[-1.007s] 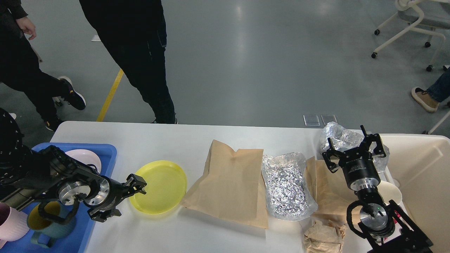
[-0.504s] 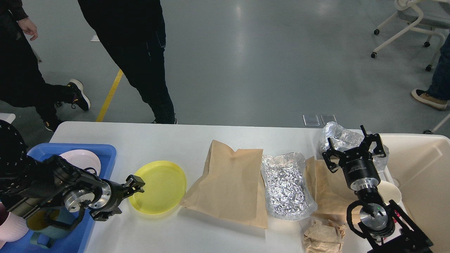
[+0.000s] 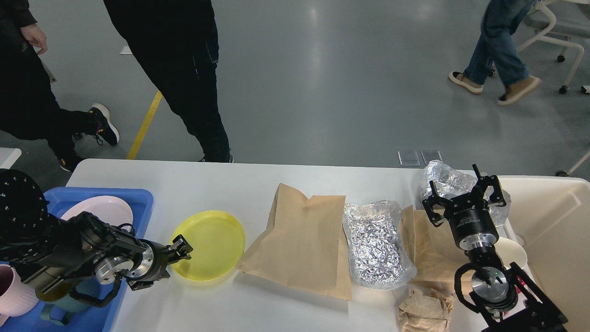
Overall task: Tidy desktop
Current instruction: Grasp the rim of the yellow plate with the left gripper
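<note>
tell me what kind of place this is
Probably a robotics lab or test hall: a bare grey floor with a yellow line, rolling chairs, people standing by, and a white table staged with clutter.

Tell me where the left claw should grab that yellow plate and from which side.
Probably the yellow plate by its raised rim at the left edge, coming in low from the left. It lies flat on the desktop, so only the rim offers a pinch, and the left claw sits right there.

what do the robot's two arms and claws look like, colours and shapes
Both arms are black with round silver metal joint rings and looped black cables. The left claw and right claw are black, two-fingered, with open-framed fingers. The right wrist is a black cylinder with faint lettering and a small red light lower down.
</note>
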